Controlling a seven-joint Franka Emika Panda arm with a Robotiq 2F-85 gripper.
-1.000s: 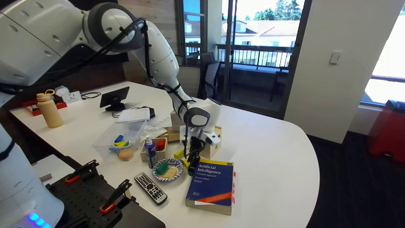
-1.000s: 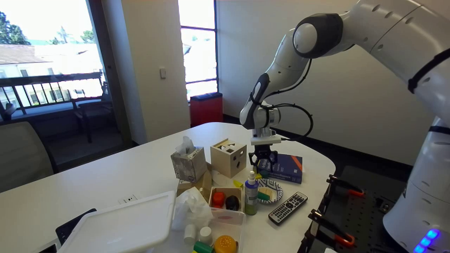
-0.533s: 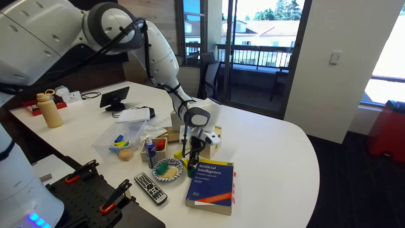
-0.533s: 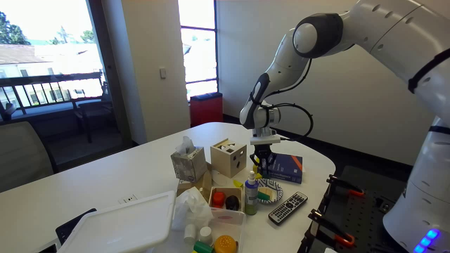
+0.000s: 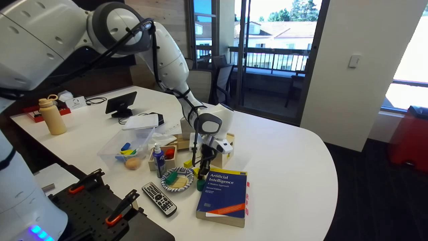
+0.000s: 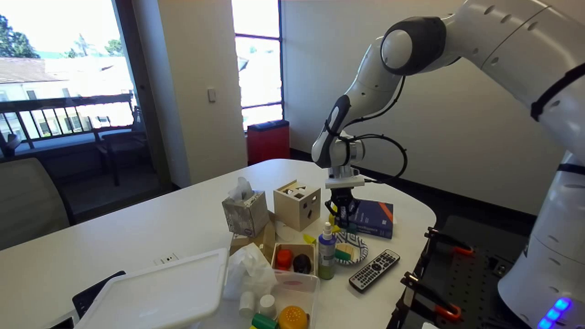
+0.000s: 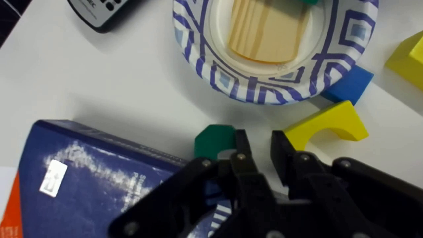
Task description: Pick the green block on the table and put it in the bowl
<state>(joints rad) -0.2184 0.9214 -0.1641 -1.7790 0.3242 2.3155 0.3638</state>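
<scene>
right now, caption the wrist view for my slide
Black gripper partly open, dark green block outside its grip, round patterned white bowl beyond.

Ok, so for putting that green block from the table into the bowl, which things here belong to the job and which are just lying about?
Belonging to the job:
green block
bowl
pincer

Just lying about, among others:
blue book
remote
spray bottle
tissue box
wooden shape box
yellow arch block

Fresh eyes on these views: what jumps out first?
Probably the white robot arm, arching large across both exterior views. Then likely the thick blue book, right beside the claw. In the wrist view, the boldly patterned bowl near the top stands out, with a green block below it, partly hidden by the claw.
</scene>
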